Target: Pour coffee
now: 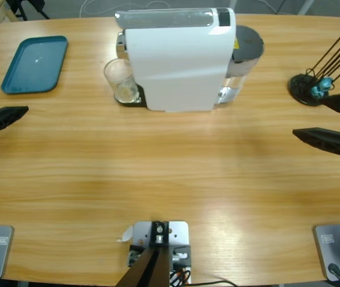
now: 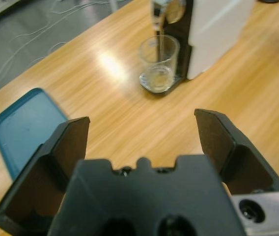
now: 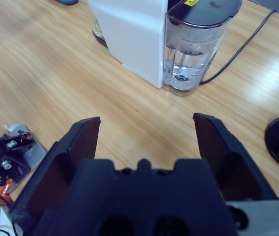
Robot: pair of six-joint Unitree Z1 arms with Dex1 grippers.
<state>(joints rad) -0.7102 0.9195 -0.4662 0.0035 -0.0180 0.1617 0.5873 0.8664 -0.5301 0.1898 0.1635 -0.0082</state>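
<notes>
While the white coffee machine [image 1: 179,60] lies with its long axis across the wooden table [image 1: 170,173], your glass [image 1: 121,81] stands upright on the drip tray at its spout end, with a shallow layer of pale coffee [image 2: 158,78] at the bottom. Your left gripper [image 2: 142,130] and right gripper [image 3: 147,132] both hover spread wide and hold nothing, well apart from the machine, with a teal tray [image 1: 35,64] near the left one. The high view and the left wrist view show grey floor and cables beyond the table edge, and only the right wrist view shows the clear water tank [image 3: 193,54] with its black cord.
</notes>
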